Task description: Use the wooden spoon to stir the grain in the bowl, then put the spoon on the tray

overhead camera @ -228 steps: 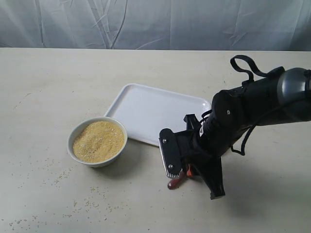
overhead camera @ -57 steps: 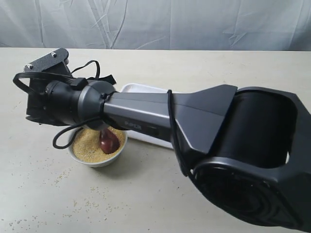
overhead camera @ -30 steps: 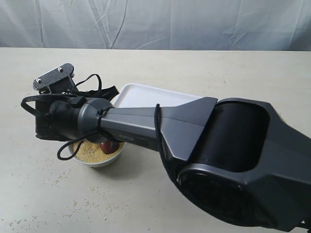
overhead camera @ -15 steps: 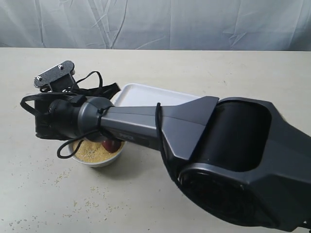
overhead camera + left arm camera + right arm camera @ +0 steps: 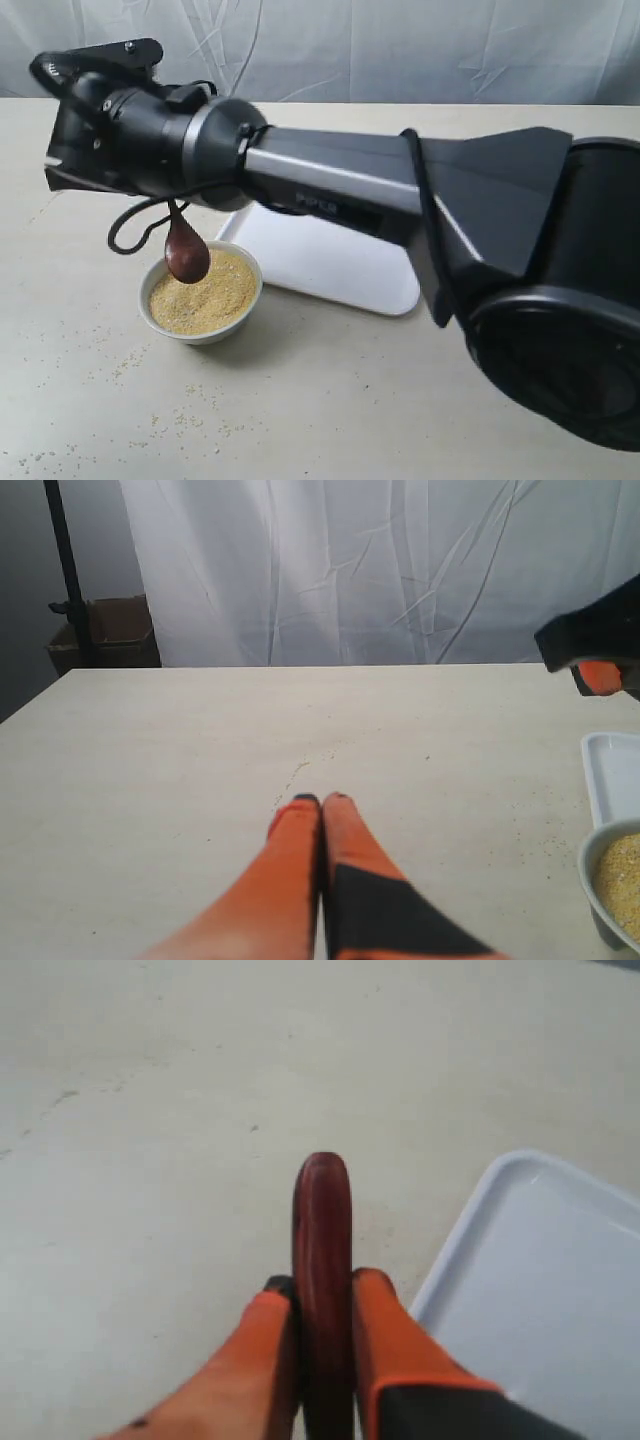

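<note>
The right arm reaches across the exterior view to the left. My right gripper (image 5: pixel 322 1285) is shut on the handle of the dark reddish-brown wooden spoon (image 5: pixel 322 1220). The spoon (image 5: pixel 186 252) hangs with its oval end down, just above the far left rim of the white bowl (image 5: pixel 152 305). Yellow-tan grain (image 5: pixel 208 292) fills that bowl. The white tray (image 5: pixel 330 268) lies right of the bowl, partly hidden by the arm. My left gripper (image 5: pixel 320 800) is shut on nothing over bare table. The bowl's rim (image 5: pixel 592 880) and a tray corner (image 5: pixel 605 770) show at the edge of the left wrist view.
Loose grains (image 5: pixel 180 415) are scattered on the table in front of the bowl. The big black right arm (image 5: pixel 480 220) spans the middle and right of the exterior view. A white curtain hangs behind the table, and a cardboard box (image 5: pixel 105 635) stands beyond the table's far edge.
The right gripper has risen and tilted, lifting the spoon's oval end out of the grain. The spoon now hangs above the bowl's rim. Bowl and tray have not moved.
</note>
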